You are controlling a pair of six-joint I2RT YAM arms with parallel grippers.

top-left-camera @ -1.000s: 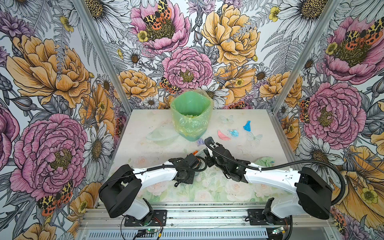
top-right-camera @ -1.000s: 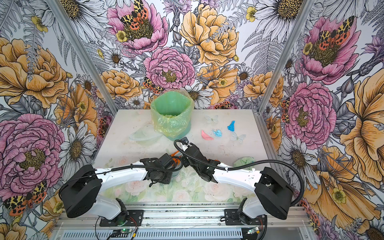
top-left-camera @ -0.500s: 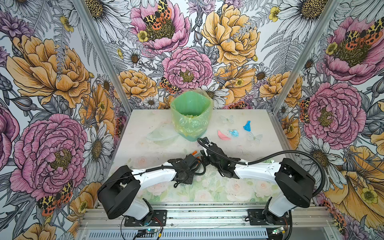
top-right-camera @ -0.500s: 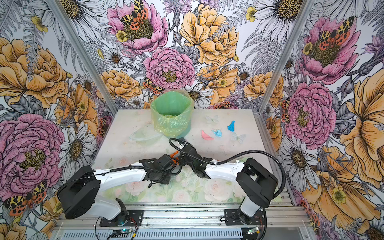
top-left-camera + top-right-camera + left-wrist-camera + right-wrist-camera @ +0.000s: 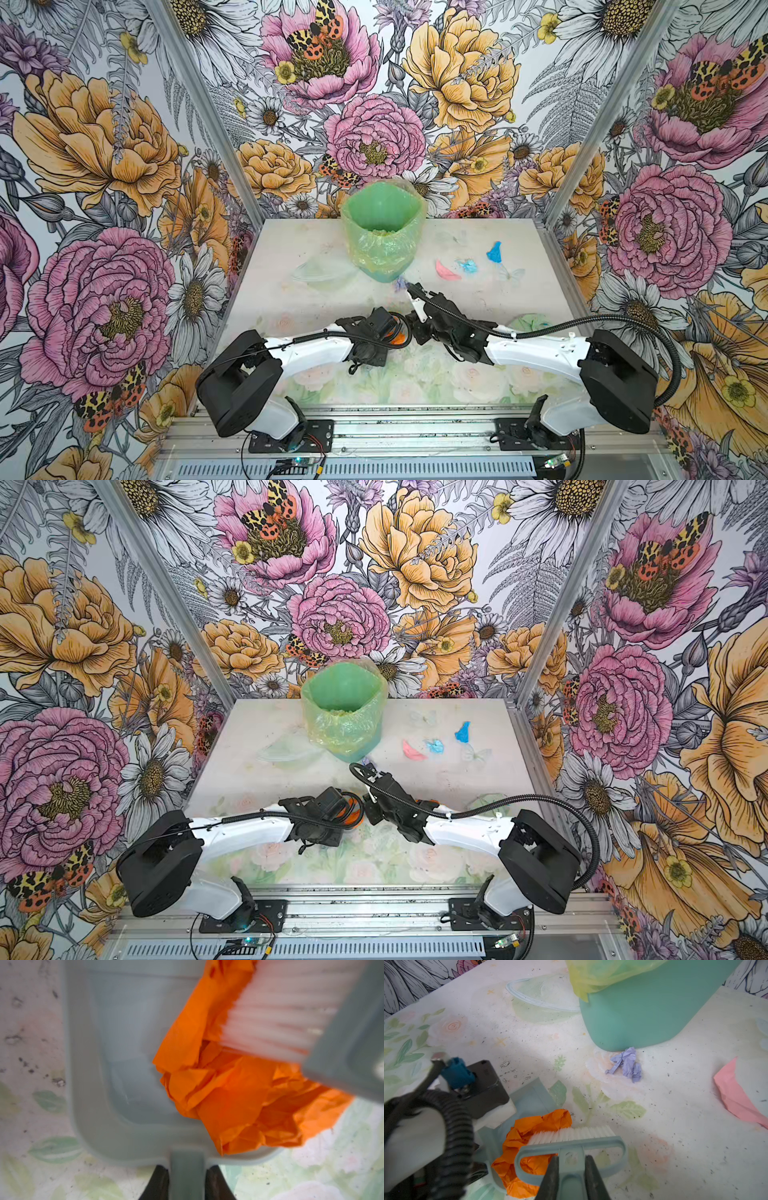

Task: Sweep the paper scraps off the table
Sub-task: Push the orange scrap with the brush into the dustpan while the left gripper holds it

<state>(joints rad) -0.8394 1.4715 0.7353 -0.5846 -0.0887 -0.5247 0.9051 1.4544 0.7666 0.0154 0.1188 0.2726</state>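
Table (image 5: 675, 1105): left gripper (image 5: 186, 1182) clamps dustpan (image 5: 124, 1064), right gripper (image 5: 571, 1178) clamps brush (image 5: 571, 1142); orange scrap (image 5: 228, 1095) half hidden.

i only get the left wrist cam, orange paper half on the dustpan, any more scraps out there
Observer: Yes. A lilac scrap lies right at the foot of the green bin.
Operator: anything further out
Observer: In both top views a pink scrap, a light blue scrap and a darker blue scrap lie on the table, to the right of the bin.
Operator: whats gripped on the other arm
Observer: The right end effector is shut on the handle of the brush.
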